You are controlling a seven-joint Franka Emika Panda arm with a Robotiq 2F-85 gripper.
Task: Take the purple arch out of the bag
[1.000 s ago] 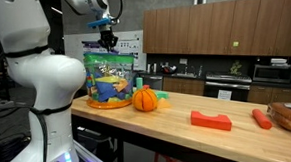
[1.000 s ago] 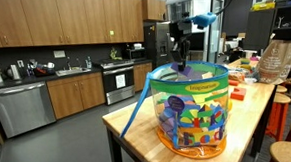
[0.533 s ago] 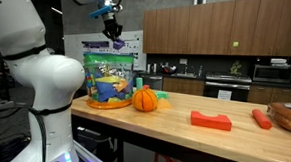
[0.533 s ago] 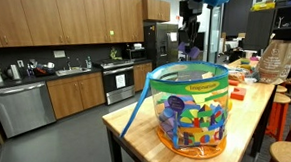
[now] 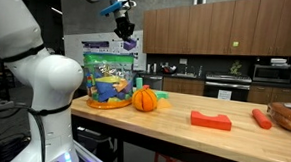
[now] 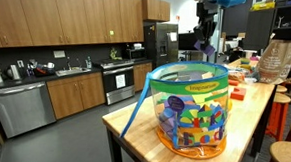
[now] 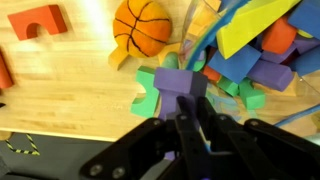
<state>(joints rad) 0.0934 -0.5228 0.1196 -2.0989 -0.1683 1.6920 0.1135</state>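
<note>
Wrist view | gripper (image 7: 185, 105) clamped on purple arch (image 7: 180, 82), mid frame | arch is out, up high; in an exterior view bag (image 5: 111, 58) sits below, a bit left | wood table (image 7: 70, 105) under arch | next likely: lower, let go.

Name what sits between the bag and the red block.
An orange basketball beside the bag, with a green block on the side toward the red block, in an exterior view.
</note>
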